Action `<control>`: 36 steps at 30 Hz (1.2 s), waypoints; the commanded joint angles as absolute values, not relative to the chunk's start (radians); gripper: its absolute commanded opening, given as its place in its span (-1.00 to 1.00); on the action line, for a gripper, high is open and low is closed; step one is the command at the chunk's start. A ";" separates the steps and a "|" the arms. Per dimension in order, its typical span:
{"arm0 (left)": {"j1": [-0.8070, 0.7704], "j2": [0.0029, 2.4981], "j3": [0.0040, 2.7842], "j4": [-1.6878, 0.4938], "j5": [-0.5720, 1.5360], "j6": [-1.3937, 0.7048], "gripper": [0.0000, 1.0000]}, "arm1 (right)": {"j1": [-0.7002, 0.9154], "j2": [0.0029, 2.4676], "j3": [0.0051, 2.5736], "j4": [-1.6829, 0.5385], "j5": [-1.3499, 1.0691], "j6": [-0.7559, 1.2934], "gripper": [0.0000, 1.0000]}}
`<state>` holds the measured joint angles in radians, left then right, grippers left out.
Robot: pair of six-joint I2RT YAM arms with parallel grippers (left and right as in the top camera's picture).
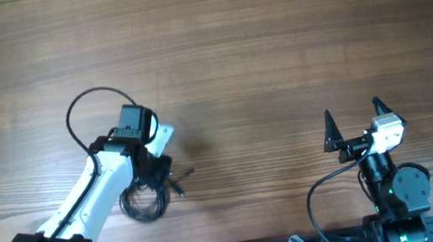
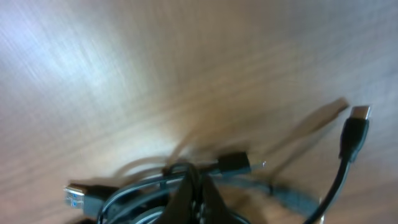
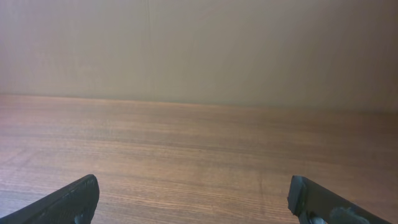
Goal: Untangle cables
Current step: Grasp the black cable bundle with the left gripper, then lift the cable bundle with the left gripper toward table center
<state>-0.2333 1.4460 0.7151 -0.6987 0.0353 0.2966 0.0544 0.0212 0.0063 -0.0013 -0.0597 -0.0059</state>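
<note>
A bunch of thin black cables (image 1: 144, 201) hangs tangled from my left gripper just over the wooden table at the front left, with plug ends poking out to the right. My left gripper (image 1: 154, 174) sits right over the tangle. In the left wrist view its fingers (image 2: 198, 194) are pressed together on the black strands (image 2: 134, 193). A blue-tipped plug (image 2: 76, 198) is at the left, a small plug (image 2: 234, 163) in the middle, and a raised plug (image 2: 356, 127) at the right. My right gripper (image 1: 355, 124) is open and empty at the front right, far from the cables; its fingers (image 3: 193, 202) frame bare wood.
A thicker black cord (image 1: 84, 114) loops from the left arm's wrist unit over the table. Another cord (image 1: 321, 200) curves beside the right arm's base. The arm bases stand along the front edge.
</note>
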 commanded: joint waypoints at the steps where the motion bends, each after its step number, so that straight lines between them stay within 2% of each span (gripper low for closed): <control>1: -0.233 1.448 0.740 -0.525 0.115 0.297 -0.92 | 0.053 0.014 0.005 0.001 -0.068 -0.019 0.99; 4: -0.233 1.448 0.741 -0.286 0.220 0.273 -0.92 | 0.053 0.014 0.005 0.001 -0.068 -0.019 0.99; 7: -0.233 1.448 0.741 -0.030 0.228 0.025 -0.92 | 0.053 0.014 0.005 0.001 -0.068 -0.019 1.00; 10: -0.233 1.448 0.741 0.116 0.229 -0.070 -0.92 | 0.053 0.014 0.005 0.001 -0.068 -0.019 0.99; 20: -0.234 1.448 0.741 0.029 0.266 -0.091 -0.92 | 0.053 0.014 0.005 0.001 -0.068 -0.020 0.99; 26: -0.234 1.448 0.741 0.039 0.390 -0.093 -0.92 | 0.053 0.014 0.005 0.001 -0.068 -0.019 0.99; 36: -0.233 1.448 0.741 0.323 0.722 -0.507 -0.92 | 0.053 0.014 0.005 0.001 -0.068 -0.019 1.00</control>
